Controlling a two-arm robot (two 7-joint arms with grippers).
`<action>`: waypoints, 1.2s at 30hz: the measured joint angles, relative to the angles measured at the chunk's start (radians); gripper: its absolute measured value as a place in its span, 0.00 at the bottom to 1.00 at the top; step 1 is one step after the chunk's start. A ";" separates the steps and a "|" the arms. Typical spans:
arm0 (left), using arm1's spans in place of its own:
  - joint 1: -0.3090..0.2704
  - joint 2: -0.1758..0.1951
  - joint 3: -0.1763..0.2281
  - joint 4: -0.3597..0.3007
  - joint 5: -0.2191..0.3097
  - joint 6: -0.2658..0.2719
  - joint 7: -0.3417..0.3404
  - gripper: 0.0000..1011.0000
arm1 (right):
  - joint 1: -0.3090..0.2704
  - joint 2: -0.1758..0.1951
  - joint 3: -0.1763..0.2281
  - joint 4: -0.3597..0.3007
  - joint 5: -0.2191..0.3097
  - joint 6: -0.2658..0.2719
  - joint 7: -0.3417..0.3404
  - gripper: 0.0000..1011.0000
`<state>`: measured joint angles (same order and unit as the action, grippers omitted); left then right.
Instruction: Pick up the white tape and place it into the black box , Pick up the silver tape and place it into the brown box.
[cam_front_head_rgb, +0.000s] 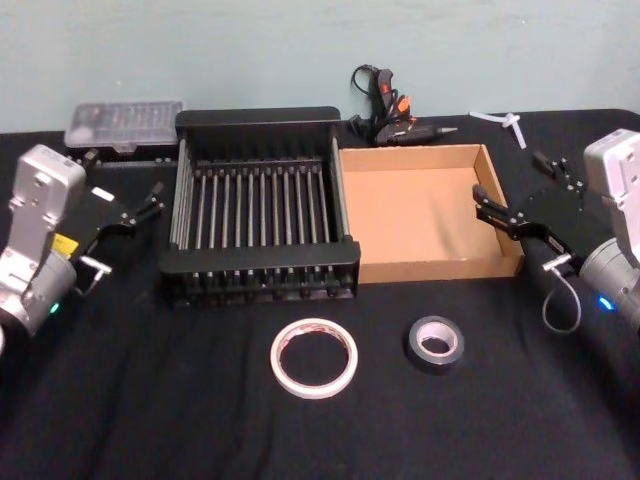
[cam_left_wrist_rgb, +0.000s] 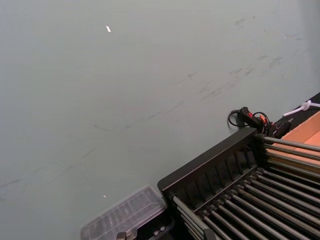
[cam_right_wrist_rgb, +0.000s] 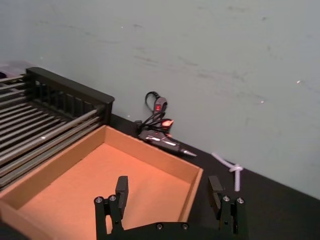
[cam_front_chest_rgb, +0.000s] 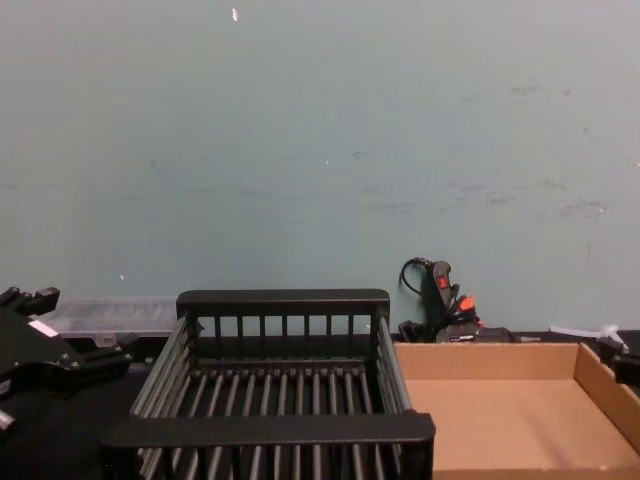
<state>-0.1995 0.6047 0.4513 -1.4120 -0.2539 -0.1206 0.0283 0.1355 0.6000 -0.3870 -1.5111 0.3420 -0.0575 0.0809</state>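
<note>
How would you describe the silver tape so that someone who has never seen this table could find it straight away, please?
Start at the brown box beside the black box at the back of the dark table. On the cloth in front of the brown box's near wall lies the silver tape, flat. It is the smaller, dark grey roll with a pale core; the white tape to its left is wider and pale.

White tape (cam_front_head_rgb: 313, 358) with reddish inner ring, silver tape (cam_front_head_rgb: 435, 343) dark grey with pale core, black box (cam_front_head_rgb: 259, 206) slatted, brown box (cam_front_head_rgb: 432, 214) tan, tablecloth (cam_front_head_rgb: 150, 400) black, wall (cam_front_chest_rgb: 320, 140) pale teal.
</note>
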 joint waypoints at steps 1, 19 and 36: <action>0.000 0.000 0.000 0.000 0.000 0.000 0.000 0.99 | -0.004 0.001 0.003 -0.006 0.005 0.006 0.005 0.99; 0.000 0.000 0.000 0.000 0.000 0.000 0.000 0.99 | -0.123 0.028 0.063 -0.201 0.095 0.200 0.077 0.99; 0.000 0.000 0.000 0.000 0.000 0.000 0.000 0.99 | -0.221 0.041 0.086 -0.312 0.109 0.354 0.107 0.99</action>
<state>-0.1995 0.6047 0.4514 -1.4120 -0.2539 -0.1206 0.0283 -0.0856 0.6413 -0.3009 -1.8233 0.4513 0.2967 0.1877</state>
